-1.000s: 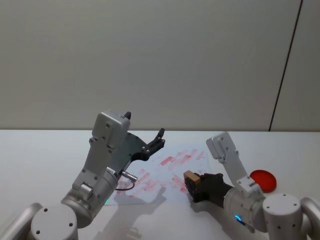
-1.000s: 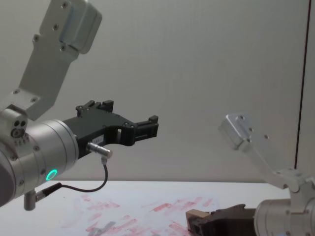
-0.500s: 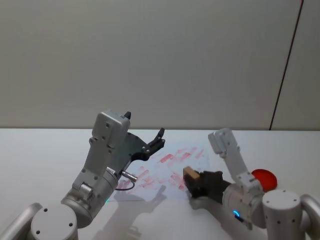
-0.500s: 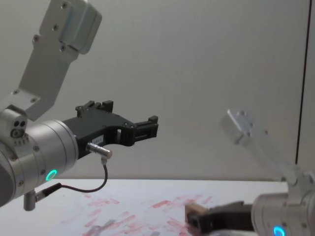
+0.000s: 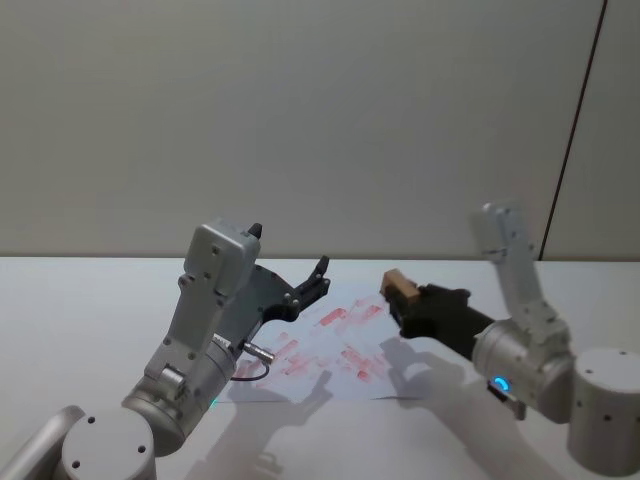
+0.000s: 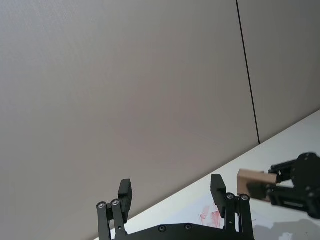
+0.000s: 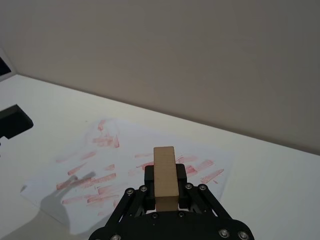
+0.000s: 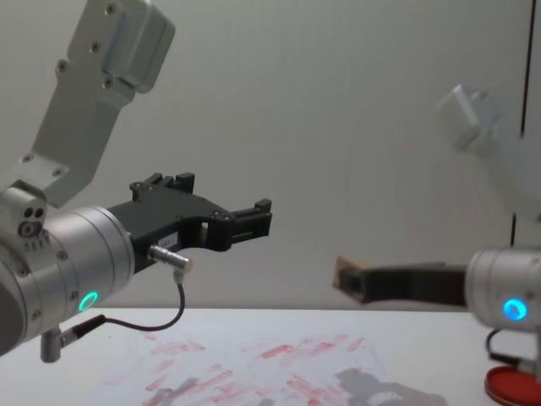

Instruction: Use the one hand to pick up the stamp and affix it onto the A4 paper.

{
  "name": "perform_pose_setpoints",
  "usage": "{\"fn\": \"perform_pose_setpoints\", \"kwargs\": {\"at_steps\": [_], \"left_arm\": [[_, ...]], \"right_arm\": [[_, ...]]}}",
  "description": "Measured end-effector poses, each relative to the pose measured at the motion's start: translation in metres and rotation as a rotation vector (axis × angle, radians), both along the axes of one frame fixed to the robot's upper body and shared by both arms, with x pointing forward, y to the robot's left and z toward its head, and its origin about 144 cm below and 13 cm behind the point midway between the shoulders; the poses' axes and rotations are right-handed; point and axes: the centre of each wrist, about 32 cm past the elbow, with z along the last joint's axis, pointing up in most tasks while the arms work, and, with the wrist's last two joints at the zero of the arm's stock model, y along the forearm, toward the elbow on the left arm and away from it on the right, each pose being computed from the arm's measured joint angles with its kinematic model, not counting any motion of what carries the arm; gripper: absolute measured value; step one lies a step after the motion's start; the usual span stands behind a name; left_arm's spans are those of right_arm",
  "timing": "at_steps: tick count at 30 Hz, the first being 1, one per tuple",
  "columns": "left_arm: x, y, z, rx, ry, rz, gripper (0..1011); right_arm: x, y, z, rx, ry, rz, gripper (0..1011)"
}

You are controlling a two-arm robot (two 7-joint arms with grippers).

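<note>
Well, the left gripper (image 6: pixel 171 192) hangs raised on the left, fingers spread wide and empty (idle, by the look of it). Next comes the paper (image 5: pixel 335 350), flat on the table (image 5: pixel 80 300) and covered in red prints. Above its far right corner the right gripper (image 5: pixel 412 306) has the stamp (image 5: pixel 397 285) clamped between its fingers, clear of the sheet. The block looks light, stiff and smooth, so pinching its long flat sides suits it. Its long axis lies roughly level, pointing out towards the robot's left. A red ink pad (image 8: pixel 512 383) sits farthest right.
</note>
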Motion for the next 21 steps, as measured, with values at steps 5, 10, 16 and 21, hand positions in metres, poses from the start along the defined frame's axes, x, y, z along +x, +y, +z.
{"fn": "perform_pose_setpoints", "kwargs": {"at_steps": [5, 10, 16, 21], "left_arm": [[0.0, 0.0, 0.0, 0.0, 0.0, 0.0, 1003], [0.0, 0.0, 0.0, 0.0, 0.0, 0.0, 1002], [0.0, 0.0, 0.0, 0.0, 0.0, 0.0, 1002], [0.0, 0.0, 0.0, 0.0, 0.0, 0.0, 1002]], "right_arm": [[-0.007, -0.016, 0.008, 0.016, -0.026, -0.037, 221], [-0.015, -0.033, 0.007, 0.004, -0.031, -0.08, 221], [-0.028, -0.057, -0.001, -0.037, -0.021, -0.146, 220], [-0.037, -0.073, -0.01, -0.074, -0.015, -0.191, 221]]}}
